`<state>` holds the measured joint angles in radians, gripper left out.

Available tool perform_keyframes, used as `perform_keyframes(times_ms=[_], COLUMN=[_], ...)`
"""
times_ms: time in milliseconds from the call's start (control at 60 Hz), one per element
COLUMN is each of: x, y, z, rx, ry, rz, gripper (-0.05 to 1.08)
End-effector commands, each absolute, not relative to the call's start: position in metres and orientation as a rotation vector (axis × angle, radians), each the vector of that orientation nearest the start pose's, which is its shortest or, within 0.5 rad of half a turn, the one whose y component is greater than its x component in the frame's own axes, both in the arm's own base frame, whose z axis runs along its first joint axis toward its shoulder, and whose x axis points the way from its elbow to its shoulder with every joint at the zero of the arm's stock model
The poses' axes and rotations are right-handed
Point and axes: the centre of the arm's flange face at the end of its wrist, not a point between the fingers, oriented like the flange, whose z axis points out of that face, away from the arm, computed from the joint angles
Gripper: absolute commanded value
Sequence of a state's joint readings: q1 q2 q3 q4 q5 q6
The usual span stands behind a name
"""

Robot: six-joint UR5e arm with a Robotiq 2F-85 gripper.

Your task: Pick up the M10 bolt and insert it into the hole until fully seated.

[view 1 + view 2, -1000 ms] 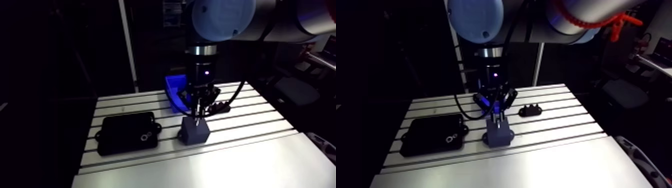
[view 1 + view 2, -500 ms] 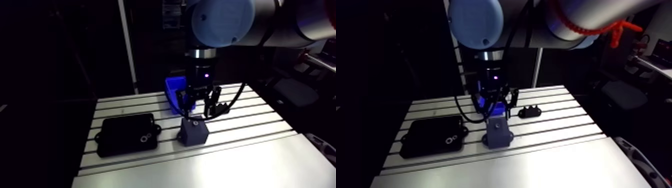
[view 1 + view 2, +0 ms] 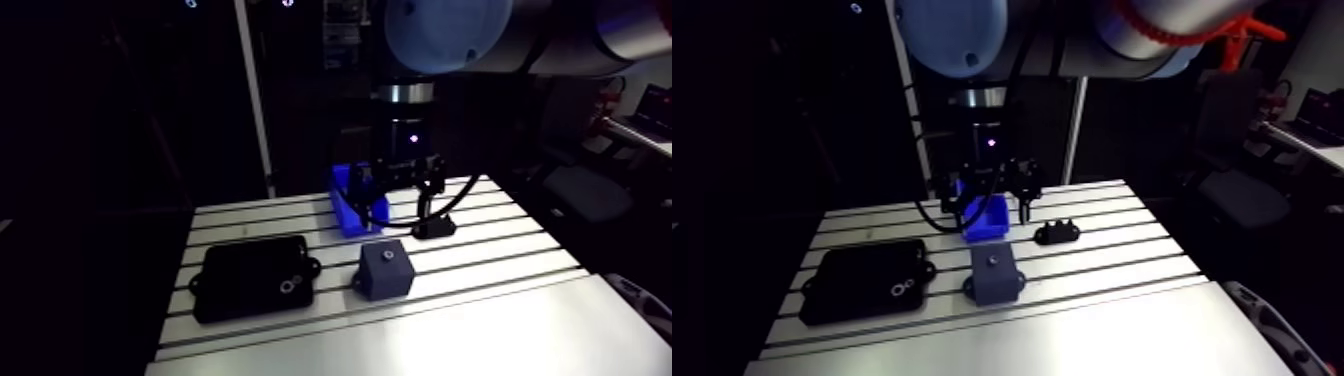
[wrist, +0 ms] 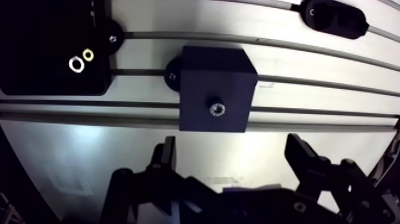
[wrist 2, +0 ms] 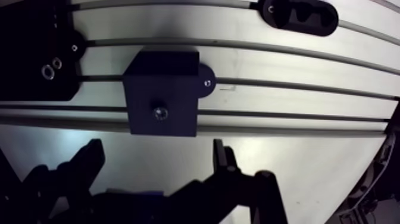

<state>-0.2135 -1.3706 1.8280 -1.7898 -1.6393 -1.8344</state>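
- Slotted aluminium table (image 3: 480,320), arm view: a wide bare strip runs along its near edge, in front of the dark block (image 3: 386,278).
- The M10 bolt (image 3: 388,255) sits in the block's top hole, only its head showing.
- The gripper (image 3: 396,200) hangs above and behind the block, apart from it, in front of a blue bin (image 3: 346,208).
- A black plate (image 3: 253,280) lies beside the block; a small black holder (image 3: 433,228) lies behind it.
- Wrist view: the fingers (image 4: 168,156) are spread wide with nothing between them, the block lies ahead, and bare table is beneath.
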Motion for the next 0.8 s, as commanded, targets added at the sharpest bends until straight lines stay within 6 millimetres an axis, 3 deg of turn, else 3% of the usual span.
perform_keyframes(times_ms=[17, 50, 83, 233, 317, 533, 633, 800], x=[-0.526, -0.526, -0.529, -0.531, -0.528, -0.517, -0.511, -0.517], y=[-0.014, -0.014, -0.013, -0.011, -0.014, -0.017, -0.021, -0.025], z=[0.355, 0.366, 0.39, 0.437, 0.452, 0.467, 0.488, 0.509], rx=[-0.061, -0.056, -0.023, 0.032, 0.034, 0.058, 0.073, 0.089], ry=[2.903, 2.912, 2.943, 2.982, 2.983, 2.988, 3.027, 3.077], rz=[0.025, 0.028, 0.039, 0.052, 0.042, 0.04, 0.043, -0.022], gripper=[0.0, 0.0, 0.0, 0.0, 0.0, 0.0, 0.0, 0.0])
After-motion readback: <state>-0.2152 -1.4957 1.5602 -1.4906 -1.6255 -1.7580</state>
